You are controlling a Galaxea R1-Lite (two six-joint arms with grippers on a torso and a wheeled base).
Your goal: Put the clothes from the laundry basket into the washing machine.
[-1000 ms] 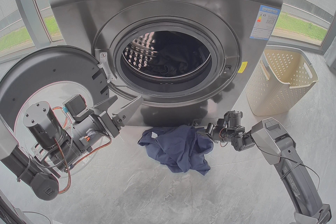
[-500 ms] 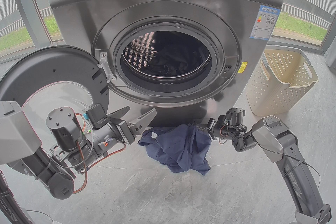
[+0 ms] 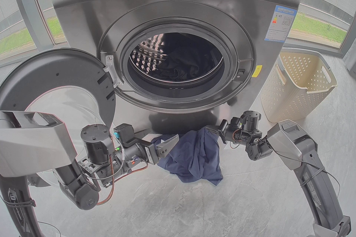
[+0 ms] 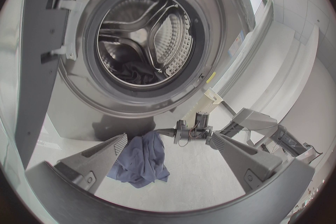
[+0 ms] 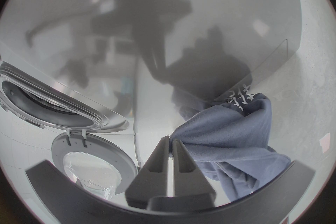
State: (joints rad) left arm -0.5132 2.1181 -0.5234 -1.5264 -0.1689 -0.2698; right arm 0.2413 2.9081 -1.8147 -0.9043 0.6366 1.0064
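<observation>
My right gripper [image 3: 210, 129] is clamped on the top edge of the blue garment [image 3: 196, 156]. The rest of it lies on the floor [image 3: 185, 204] at the foot of the washing machine [image 3: 237, 15]. My left gripper [image 3: 167, 140], fingers apart, is just beside the cloth. The laundry basket [image 3: 300, 86] stands right of the machine.

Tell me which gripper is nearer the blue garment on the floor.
Right. The right gripper is shut on the upper edge of the blue garment; the left gripper, open, sits beside its opposite edge, contact unclear.
</observation>
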